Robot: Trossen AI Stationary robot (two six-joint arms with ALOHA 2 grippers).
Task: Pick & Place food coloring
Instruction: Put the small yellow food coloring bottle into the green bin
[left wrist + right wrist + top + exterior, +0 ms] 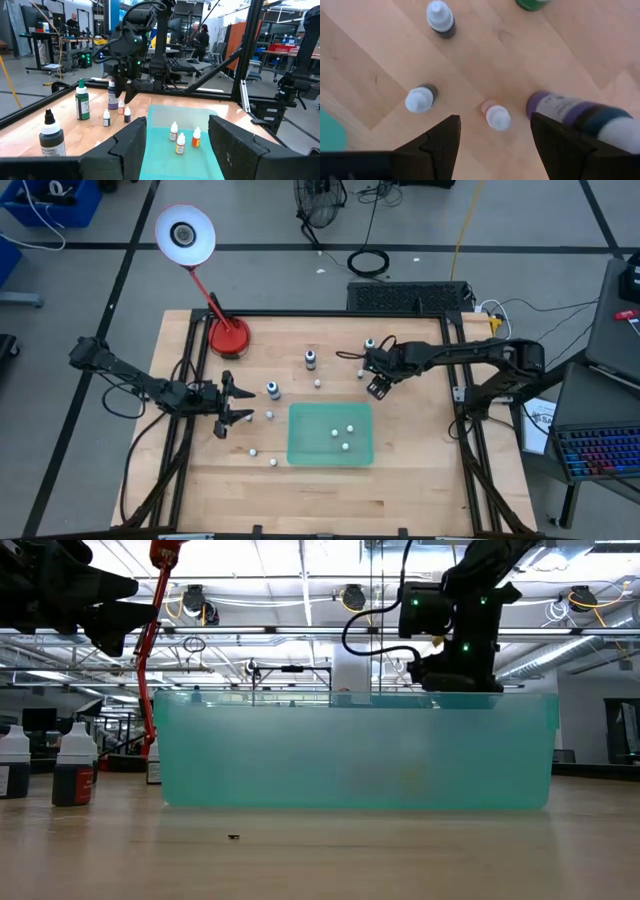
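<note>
Hovering over a cluster of small bottles behind the green tray [300,445], the right gripper [378,386] has its fingers spread wide and empty, pointing down so that one white-capped bottle [496,116] sits between them, probably the next pick. Two more [419,99] [440,18] stand near it, and a larger purple bottle [580,115] is just beside. Three bottles [180,142] already rest in the tray. The left gripper [235,402] waits left of the tray, half open and holding nothing, clear of the working arm
</note>
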